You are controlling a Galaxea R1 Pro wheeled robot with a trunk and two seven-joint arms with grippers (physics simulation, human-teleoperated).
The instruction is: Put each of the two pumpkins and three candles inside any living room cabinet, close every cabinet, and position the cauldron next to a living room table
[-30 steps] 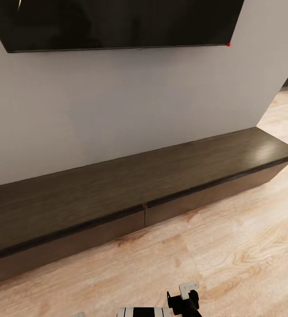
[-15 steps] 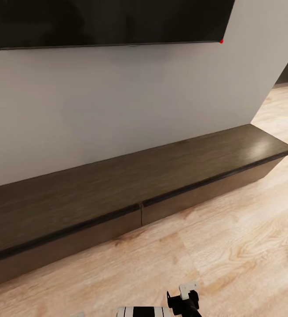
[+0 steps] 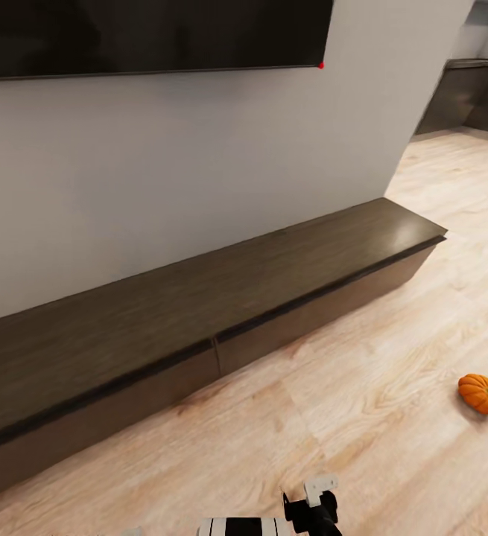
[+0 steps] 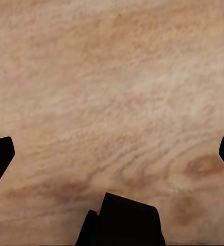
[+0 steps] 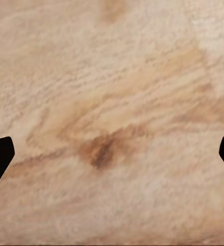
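No readable text, labels, brands or numbers anywhere. Screen on the wall: dark and blank, one small red dot at its lower corner, no lettering. Cabinet front and top: plain wood, unmarked.

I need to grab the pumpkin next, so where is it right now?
In the head view the pumpkin lies on the wooden floor at the far right, apart from the long dark cabinet, out past its right end.

Even, soft light; faint sheen on cabinet top; grainy renders.
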